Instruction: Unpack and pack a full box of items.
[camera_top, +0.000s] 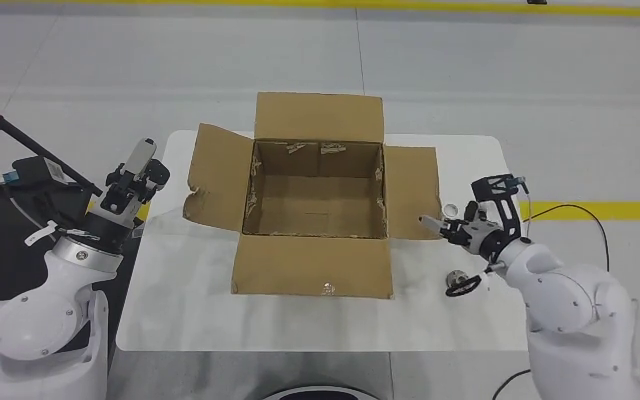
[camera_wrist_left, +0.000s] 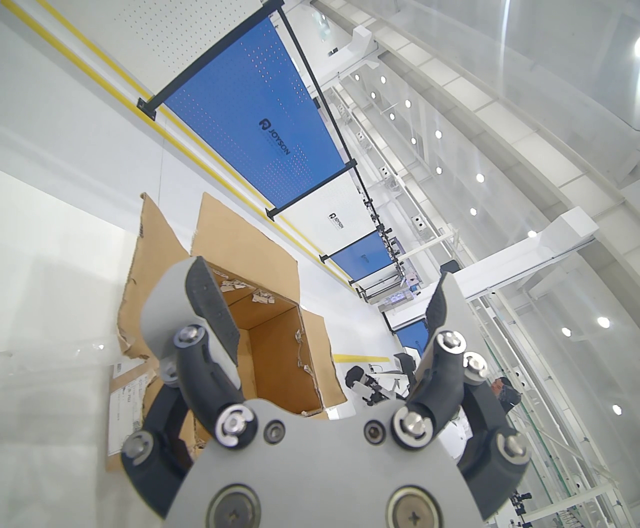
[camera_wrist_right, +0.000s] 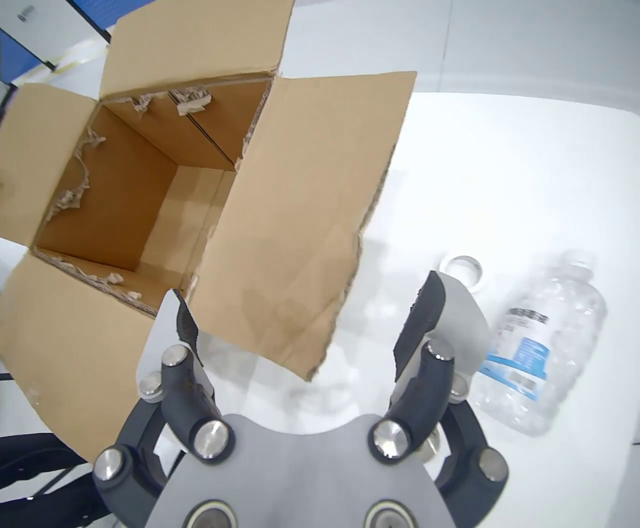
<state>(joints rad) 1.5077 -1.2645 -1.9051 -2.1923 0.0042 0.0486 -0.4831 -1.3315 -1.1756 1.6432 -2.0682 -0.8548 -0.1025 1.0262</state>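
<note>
An open cardboard box (camera_top: 312, 266) is pictured mid-table, a clear plastic bottle (camera_wrist_right: 542, 345) laid on its side beside the right gripper (camera_wrist_right: 305, 292), which, like the left gripper (camera_wrist_left: 321, 272), is held wide open and empty; the probably light, slippery, crushable bottle is judged best gripped across its labelled middle.

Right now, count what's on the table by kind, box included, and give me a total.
Cardboard box: 1
Clear plastic bottle: 1
White ring: 1
Small dark round piece: 1
Total: 4
</note>
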